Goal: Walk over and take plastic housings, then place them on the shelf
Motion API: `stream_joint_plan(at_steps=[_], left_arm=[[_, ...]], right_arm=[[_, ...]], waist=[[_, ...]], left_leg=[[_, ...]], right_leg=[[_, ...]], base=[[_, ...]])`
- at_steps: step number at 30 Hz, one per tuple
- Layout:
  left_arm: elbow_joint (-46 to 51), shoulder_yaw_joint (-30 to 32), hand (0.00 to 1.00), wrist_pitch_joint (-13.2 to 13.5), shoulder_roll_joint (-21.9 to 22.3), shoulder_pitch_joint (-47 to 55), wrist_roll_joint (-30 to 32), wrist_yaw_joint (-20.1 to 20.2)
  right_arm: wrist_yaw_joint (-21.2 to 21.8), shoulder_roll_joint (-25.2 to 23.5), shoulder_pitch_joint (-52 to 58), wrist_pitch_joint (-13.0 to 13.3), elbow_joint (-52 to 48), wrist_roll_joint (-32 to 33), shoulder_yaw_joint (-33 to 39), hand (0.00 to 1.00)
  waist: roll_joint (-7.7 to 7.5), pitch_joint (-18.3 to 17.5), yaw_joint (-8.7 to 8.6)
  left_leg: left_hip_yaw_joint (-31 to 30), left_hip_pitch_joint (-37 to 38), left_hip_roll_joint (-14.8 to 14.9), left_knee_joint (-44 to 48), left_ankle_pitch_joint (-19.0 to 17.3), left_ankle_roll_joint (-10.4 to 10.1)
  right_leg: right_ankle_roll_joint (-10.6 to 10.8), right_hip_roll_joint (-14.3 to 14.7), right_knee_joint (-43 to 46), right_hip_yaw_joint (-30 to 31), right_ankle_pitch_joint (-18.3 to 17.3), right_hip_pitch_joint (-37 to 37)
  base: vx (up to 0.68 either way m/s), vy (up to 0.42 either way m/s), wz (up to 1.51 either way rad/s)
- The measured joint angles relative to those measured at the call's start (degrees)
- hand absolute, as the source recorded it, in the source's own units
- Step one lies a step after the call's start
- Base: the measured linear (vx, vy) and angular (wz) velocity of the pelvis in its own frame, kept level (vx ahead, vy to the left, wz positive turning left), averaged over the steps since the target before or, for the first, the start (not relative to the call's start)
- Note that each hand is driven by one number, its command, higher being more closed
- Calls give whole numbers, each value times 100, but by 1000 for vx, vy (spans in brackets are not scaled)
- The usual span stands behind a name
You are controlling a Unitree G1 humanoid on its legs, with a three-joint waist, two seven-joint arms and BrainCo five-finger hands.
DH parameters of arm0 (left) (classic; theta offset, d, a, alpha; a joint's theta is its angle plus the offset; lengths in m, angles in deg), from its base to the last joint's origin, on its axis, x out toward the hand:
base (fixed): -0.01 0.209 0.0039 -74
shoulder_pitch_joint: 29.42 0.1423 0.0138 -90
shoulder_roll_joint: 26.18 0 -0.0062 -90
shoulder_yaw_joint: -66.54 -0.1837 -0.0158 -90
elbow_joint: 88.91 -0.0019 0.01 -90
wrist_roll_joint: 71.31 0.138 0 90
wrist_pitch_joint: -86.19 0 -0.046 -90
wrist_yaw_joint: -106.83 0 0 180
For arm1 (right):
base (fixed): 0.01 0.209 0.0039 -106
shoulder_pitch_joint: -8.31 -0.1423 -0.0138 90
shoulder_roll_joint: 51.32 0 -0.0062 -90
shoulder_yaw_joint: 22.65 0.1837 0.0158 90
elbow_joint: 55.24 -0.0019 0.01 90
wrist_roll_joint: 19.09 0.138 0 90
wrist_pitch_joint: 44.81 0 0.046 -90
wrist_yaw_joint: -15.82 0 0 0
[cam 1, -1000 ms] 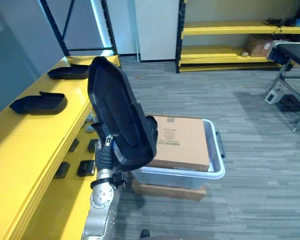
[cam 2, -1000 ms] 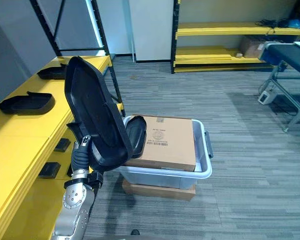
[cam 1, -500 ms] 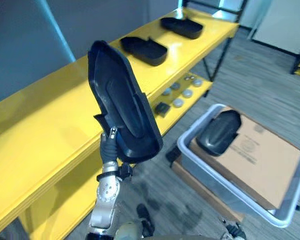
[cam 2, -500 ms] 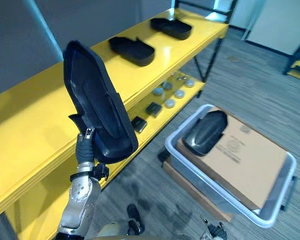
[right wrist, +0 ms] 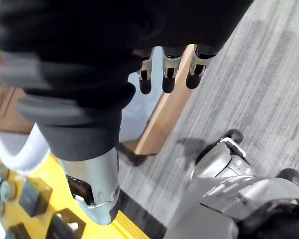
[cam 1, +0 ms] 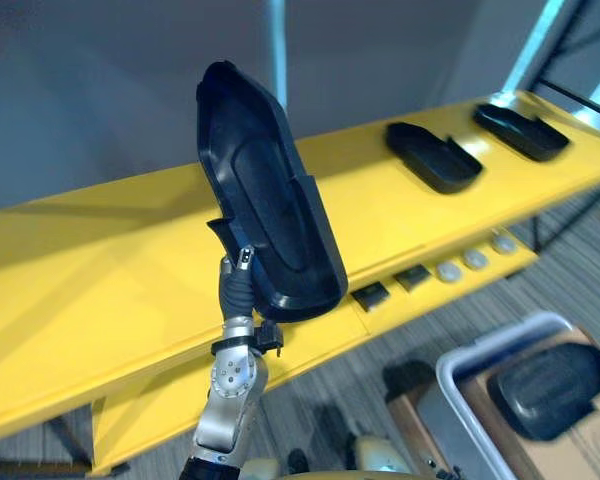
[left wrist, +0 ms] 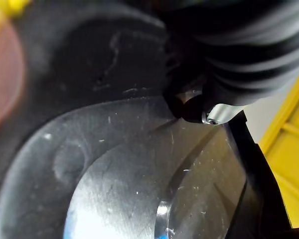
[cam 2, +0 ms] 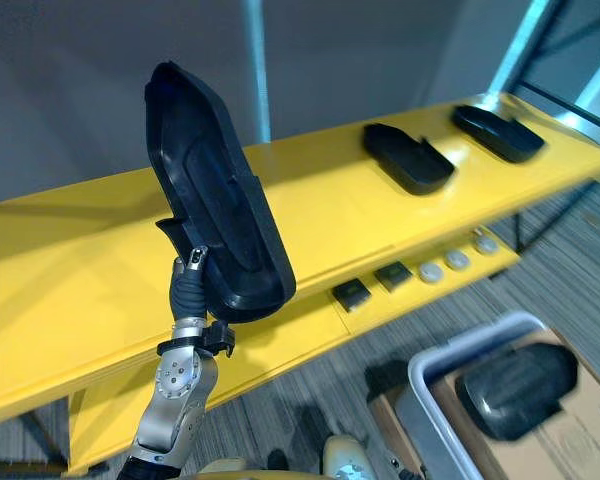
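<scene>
The black plastic housing (cam 1: pixel 265 210) is a long, shallow shell with a raised rim and a sunken panel, its hollow side facing us. It stands nearly upright in the middle of the frame, in front of the yellow shelf (cam 1: pixel 100 270). Its long axis runs from lower centre up toward the upper left, narrower end on top. The left hand (cam 1: pixel 238 290) grips its bottom end, thumb clamped on the inner face, the other fingers hidden behind. The right hand (right wrist: pixel 168 74) hangs over the floor, fingers loose and empty. At upper right two more housings (cam 1: pixel 432 158) lie on the shelf.
</scene>
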Motion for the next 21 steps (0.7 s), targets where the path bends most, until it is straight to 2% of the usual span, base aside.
stream_joint_plan(at_steps=[2, 4, 8, 11, 16, 18, 21], left_arm=[[0, -45, 100, -2, 7, 7, -2, 85], [-1, -193, 100, -4, 10, 8, -2, 112], [-67, -255, 100, -15, 10, -20, 32, 110], [-525, -238, 100, -48, -11, -319, 194, 79], [-1826, 63, 100, -307, -107, -1156, 397, -288], [-2371, 214, 100, -463, -183, -1521, 397, -525], [-2978, 314, 100, -543, -345, -1955, 389, -747]], right_arm=[[1, -5, 1, 5, -64, -1, 1, 0], [1, -5, -2, 13, -66, -10, 2, 0], [0, 1, 9, 16, -57, -41, 6, 0], [-1, 1, 5, 20, 11, -54, 15, 0], [-6, 27, -112, 32, 188, -125, 60, 0], [-17, 48, -78, 30, 280, -176, 85, 0], [-25, 72, -32, 26, 337, -225, 86, 0]], waist=[[1, -16, 14], [-10, -67, 21], [12, -183, 36], [34, -199, 22], [176, -258, -246], [192, -256, -354], [195, -254, -492]], left_leg=[[-62, 73, 59, -98, 69, -88], [-59, 181, 77, -295, 237, -336], [-67, 327, 123, -555, 401, -348], [-98, 494, 157, -746, 532, -248], [-120, 626, 202, -1320, 893, -165], [-94, 640, 228, -1473, 996, -239], [-67, 621, 263, -1682, 1077, -349]], right_leg=[[-46, 48, -155, -112, 28, 128], [-120, 53, -348, -194, 75, 214], [-228, 110, -580, -261, 151, 365], [-265, 161, -764, -292, 252, 532], [-255, 256, -1296, -273, 659, 636], [-262, 291, -1433, -242, 806, 631], [-256, 341, -1678, -199, 964, 621]], base=[[163, -158, 17], [157, -110, 19], [72, -69, 6], [23, -49, 5], [-78, -16, -2], [-146, -7, -7], [-145, -13, -8]])
